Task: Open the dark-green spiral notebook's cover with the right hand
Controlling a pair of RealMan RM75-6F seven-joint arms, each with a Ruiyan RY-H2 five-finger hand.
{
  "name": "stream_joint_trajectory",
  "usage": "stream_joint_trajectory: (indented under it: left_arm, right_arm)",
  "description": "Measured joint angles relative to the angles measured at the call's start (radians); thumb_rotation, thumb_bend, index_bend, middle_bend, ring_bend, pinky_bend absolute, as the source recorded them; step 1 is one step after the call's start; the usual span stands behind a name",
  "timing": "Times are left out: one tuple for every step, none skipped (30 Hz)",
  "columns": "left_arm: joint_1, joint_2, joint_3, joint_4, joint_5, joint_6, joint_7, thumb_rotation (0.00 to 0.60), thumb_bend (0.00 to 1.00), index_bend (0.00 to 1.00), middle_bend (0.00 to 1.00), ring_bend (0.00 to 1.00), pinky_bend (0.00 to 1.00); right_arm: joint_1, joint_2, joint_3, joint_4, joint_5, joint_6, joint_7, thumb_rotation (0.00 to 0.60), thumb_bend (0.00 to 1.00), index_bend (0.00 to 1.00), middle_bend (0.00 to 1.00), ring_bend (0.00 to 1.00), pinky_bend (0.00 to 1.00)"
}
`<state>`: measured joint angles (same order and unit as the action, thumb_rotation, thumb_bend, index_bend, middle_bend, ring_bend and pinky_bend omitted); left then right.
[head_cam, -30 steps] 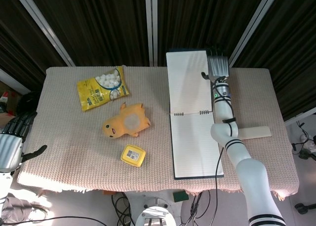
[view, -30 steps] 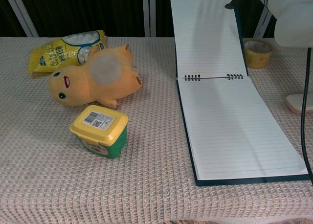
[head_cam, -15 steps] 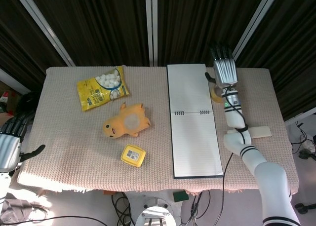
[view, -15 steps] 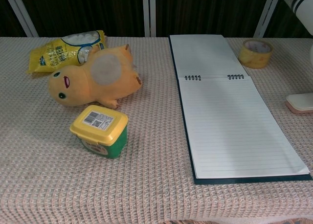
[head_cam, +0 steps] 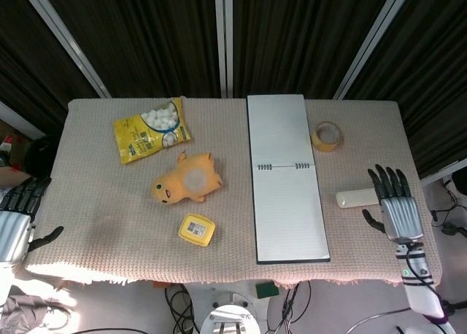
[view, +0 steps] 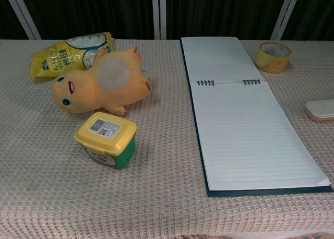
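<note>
The dark-green spiral notebook [head_cam: 286, 177] [view: 245, 114] lies open and flat on the table, its cover folded back to the far side and lined white pages facing up. My right hand [head_cam: 394, 208] hovers at the table's right edge, fingers spread and holding nothing, well clear of the notebook. At the lower left corner of the head view my left hand [head_cam: 16, 214] hangs off the table with its fingers apart and nothing in it. Neither hand shows in the chest view.
A yellow tape roll [head_cam: 326, 136] [view: 273, 57] sits right of the notebook's far half. A cream bar [head_cam: 355, 197] [view: 320, 108] lies near the right edge. Left of the notebook are a yellow plush toy [head_cam: 185, 179], a yellow-lidded tub [head_cam: 196, 230] and a yellow snack bag [head_cam: 152, 129].
The right hand let the cover drop flat on the far side, then withdrew from above the notebook to the table's right edge. The left hand barely moved.
</note>
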<state>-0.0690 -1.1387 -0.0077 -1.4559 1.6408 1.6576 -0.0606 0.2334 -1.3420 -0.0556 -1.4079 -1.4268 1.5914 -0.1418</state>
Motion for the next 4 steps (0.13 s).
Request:
stream_joint_trajectory:
  left_arm:
    - [0.006, 0.005, 0.011, -0.01, -0.008, -0.017, 0.01, 0.477, 0.1, 0.05, 0.05, 0.04, 0.15]
    - [0.011, 0.008, 0.019, -0.018, -0.017, -0.03, 0.019, 0.454, 0.1, 0.05, 0.05, 0.04, 0.15]
    - [0.015, 0.011, 0.025, -0.025, -0.026, -0.045, 0.03, 0.443, 0.1, 0.05, 0.04, 0.03, 0.14]
    - [0.02, 0.014, 0.033, -0.033, -0.042, -0.064, 0.045, 0.437, 0.1, 0.05, 0.04, 0.03, 0.14]
  right_arm:
    - [-0.031, 0.018, -0.016, -0.01, -0.001, 0.024, -0.01, 0.6, 0.22, 0.0, 0.0, 0.0, 0.0]
    - [-0.064, 0.039, -0.031, -0.02, -0.002, 0.047, -0.016, 0.6, 0.22, 0.0, 0.0, 0.0, 0.0]
    - [-0.08, 0.049, -0.037, -0.025, -0.001, 0.055, -0.017, 0.6, 0.22, 0.0, 0.0, 0.0, 0.0]
    - [-0.089, 0.054, -0.039, -0.026, 0.0, 0.057, -0.016, 0.6, 0.22, 0.0, 0.0, 0.0, 0.0]
